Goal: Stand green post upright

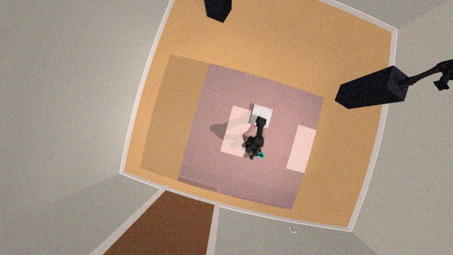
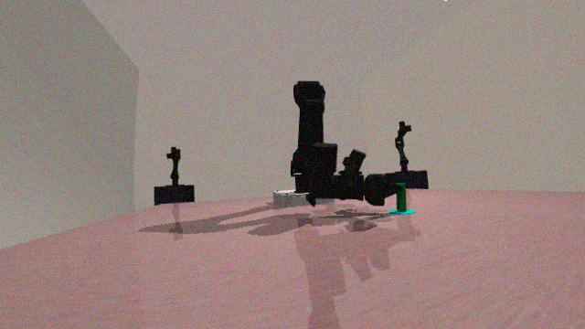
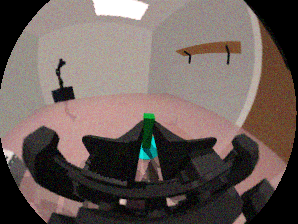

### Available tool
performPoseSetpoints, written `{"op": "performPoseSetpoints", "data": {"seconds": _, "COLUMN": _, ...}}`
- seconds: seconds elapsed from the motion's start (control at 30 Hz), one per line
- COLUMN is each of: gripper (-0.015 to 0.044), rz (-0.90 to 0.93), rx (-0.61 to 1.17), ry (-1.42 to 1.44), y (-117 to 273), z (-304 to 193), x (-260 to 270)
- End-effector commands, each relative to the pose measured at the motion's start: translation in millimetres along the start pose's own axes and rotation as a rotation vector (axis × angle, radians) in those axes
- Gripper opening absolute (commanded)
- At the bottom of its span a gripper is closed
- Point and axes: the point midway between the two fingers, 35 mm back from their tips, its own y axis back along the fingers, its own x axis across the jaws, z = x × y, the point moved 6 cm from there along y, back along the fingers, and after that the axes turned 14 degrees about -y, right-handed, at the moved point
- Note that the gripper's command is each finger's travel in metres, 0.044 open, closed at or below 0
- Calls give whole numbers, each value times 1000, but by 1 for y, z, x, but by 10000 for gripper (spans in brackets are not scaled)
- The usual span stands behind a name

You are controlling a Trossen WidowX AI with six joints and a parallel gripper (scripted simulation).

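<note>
The green post (image 2: 401,198) (image 3: 149,131) is upright, its lower end at the cyan circle (image 2: 409,212) (image 3: 148,153) in the exterior view. Whether its base touches the surface is too small to tell for certain. The cyan circle also shows in the top view (image 1: 262,155), partly hidden by the gripper. My gripper (image 2: 398,186) (image 3: 148,123) is shut on the upper part of the post, reaching in from the side, low over the table.
The arm's white base plate (image 1: 263,110) (image 2: 289,198) stands behind the gripper. Pale rectangles (image 1: 301,149) lie on the pink surface (image 1: 248,180). Dark boxes with small arms (image 2: 174,195) (image 3: 63,94) stand farther off.
</note>
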Motion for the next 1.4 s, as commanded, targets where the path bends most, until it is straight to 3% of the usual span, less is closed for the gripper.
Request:
{"op": "performPoseSetpoints", "data": {"seconds": 0.0, "gripper": 23, "rz": -2, "rx": 0, "ry": -1, "y": 0, "z": 0, "x": 0}}
{"op": "performPoseSetpoints", "data": {"seconds": 0.03, "gripper": 23, "rz": -2, "rx": 0, "ry": -1, "y": 0, "z": 0, "x": 0}}
{"op": "performPoseSetpoints", "data": {"seconds": 0.53, "gripper": 400, "rz": -2, "rx": 0, "ry": -1, "y": 0, "z": 0, "x": 0}}
{"op": "performPoseSetpoints", "data": {"seconds": 1.37, "gripper": 400, "rz": -3, "rx": 1, "ry": -1, "y": 8, "z": 88, "x": 19}}
